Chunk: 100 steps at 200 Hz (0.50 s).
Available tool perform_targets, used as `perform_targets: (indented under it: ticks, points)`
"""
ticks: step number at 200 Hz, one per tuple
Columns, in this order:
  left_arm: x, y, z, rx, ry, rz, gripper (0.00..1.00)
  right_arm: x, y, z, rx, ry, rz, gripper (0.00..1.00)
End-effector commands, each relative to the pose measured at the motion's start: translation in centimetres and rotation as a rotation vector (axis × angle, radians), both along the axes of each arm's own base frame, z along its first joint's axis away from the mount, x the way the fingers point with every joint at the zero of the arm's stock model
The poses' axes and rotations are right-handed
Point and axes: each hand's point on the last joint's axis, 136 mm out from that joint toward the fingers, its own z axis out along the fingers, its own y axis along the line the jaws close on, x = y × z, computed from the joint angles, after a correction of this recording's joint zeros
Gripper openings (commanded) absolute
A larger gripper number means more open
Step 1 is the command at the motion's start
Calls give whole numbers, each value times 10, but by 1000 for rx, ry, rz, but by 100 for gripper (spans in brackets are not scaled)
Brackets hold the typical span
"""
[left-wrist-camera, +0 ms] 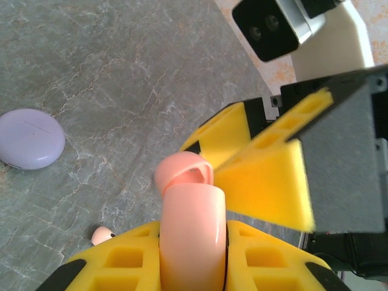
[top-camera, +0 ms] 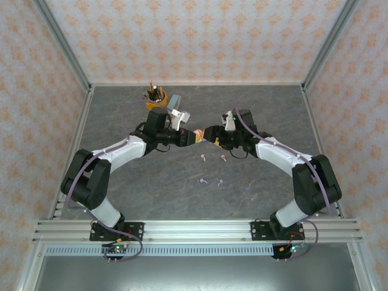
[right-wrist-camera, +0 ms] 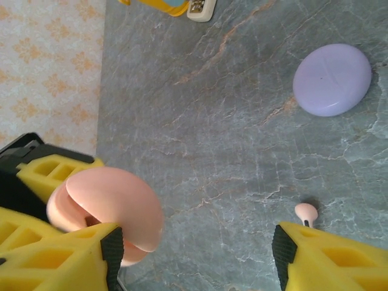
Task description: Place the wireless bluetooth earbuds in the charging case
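Top external view had the pink charging case (top-camera: 199, 134) lifted off the table (top-camera: 279, 109) at mid-scene. It was pinched at its base by the closed left gripper (top-camera: 189, 137), and the right gripper (top-camera: 212, 131) met it head-on from the opposite side. The case's long axis ran from one gripper toward the other with the lid end facing the right arm, so that arm looked the one placed to work the lid. From the left wrist, the lid appeared slightly ajar, a little of its inner hollow showing, and one yellow finger of the right gripper stood just beside it. From the right wrist, those jaws stood wide apart and gripped nothing. The case lay against the inner side of one finger, while the other finger was well clear across the gap; whether the near finger actually touched the lid could not be told. The earbuds all lay loose on the table, nearer the arm bases: two pale pink earbuds (top-camera: 204, 157) close to the grippers and two lilac earbuds (top-camera: 204, 180) further toward the bases. A closed lilac case (right-wrist-camera: 332, 79) rested flat on the table off to one side, and a pen holder (top-camera: 156, 94) stood behind the left arm. Neither seemed to block the lid or the way down to the pink buds.
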Motion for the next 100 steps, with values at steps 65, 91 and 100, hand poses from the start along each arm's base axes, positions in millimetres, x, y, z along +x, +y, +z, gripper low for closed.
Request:
perform_targets:
  ticks: [65,91,100]
  points:
    - [-7,-8,49,-63,-128,-43,0,17,-4,-4,20,-3,-65,66]
    - [-5,-7,46,-56,-127,-31,0,18,-21,-1,12,8,-142,64]
    - [-4,-8,44,-53,-126,-29,0,19,-29,1,25,19,-189,63]
